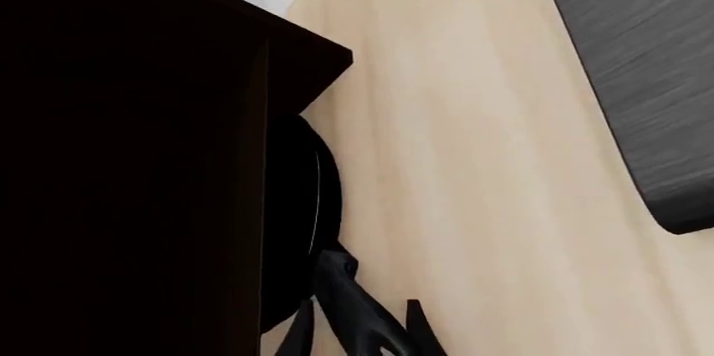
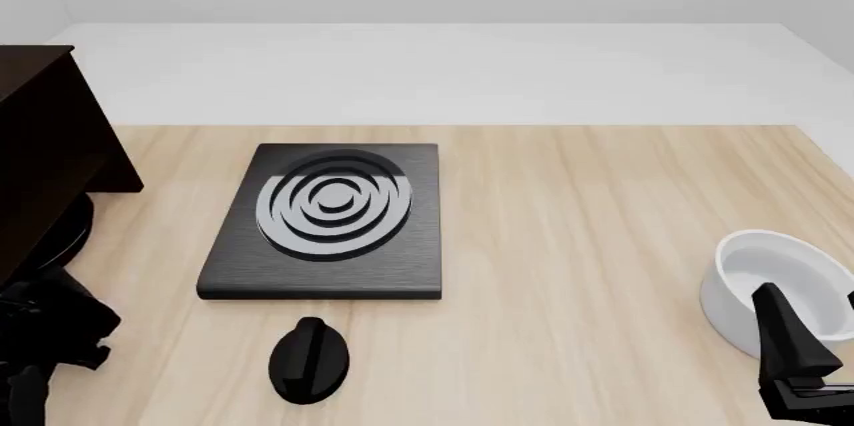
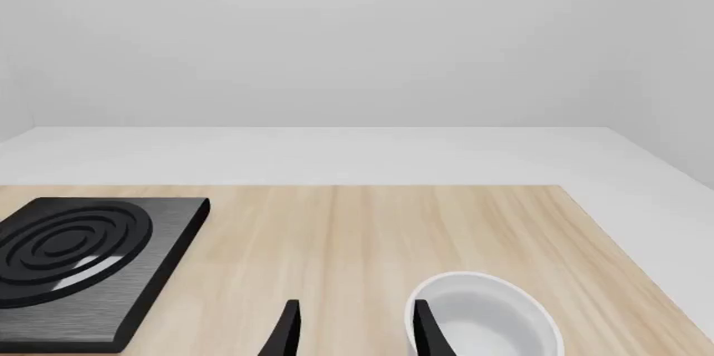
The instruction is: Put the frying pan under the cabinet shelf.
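The frying pan (image 1: 303,205) is a glossy black round shape sitting mostly beneath the overhanging dark brown cabinet shelf (image 1: 123,164). Only its rim shows past the panel edge. Its handle (image 1: 348,297) runs back between the fingers of my left gripper (image 1: 354,329), which is open, with one finger on each side of the handle and a gap to it. In the front view the cabinet shelf (image 2: 40,156) stands at the far left, with the pan's edge (image 2: 75,224) showing under it and the left gripper (image 2: 54,308) just in front. My right gripper (image 3: 353,322) is open and holds nothing.
A flat black stove plate (image 2: 327,216) with silver rings lies mid-table. A black oval knob (image 2: 310,358) lies in front of it. A white bowl (image 2: 781,286) sits at the right, beside the right gripper (image 2: 790,346). The table's far edge meets a white floor.
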Controlling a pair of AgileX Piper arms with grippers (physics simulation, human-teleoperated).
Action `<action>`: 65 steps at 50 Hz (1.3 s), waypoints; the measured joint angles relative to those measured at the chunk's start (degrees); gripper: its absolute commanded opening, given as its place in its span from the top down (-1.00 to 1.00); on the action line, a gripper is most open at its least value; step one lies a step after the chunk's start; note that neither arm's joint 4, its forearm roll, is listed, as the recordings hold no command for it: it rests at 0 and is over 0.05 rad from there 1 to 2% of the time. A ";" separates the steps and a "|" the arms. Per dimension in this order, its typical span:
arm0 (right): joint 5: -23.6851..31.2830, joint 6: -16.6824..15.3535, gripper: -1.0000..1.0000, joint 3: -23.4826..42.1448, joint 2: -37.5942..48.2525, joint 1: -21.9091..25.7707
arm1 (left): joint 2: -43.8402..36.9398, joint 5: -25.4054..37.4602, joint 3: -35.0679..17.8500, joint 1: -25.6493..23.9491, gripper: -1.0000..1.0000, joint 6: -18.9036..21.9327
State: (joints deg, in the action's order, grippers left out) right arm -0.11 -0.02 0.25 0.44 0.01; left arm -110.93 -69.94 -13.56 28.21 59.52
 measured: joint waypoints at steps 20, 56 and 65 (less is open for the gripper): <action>0.00 0.00 -1.00 0.00 -0.01 0.00 | 11.47 12.84 7.52 -8.89 -1.00 25.97; 0.00 0.00 -1.00 0.00 0.00 -0.01 | 68.51 79.44 6.73 -15.17 -1.00 34.54; 0.00 0.01 -1.00 0.00 0.01 0.00 | 78.50 90.57 4.43 -16.55 -1.00 34.52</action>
State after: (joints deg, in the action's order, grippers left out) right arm -0.11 -0.01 0.25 0.45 0.00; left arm -32.43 20.62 -9.13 11.66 94.04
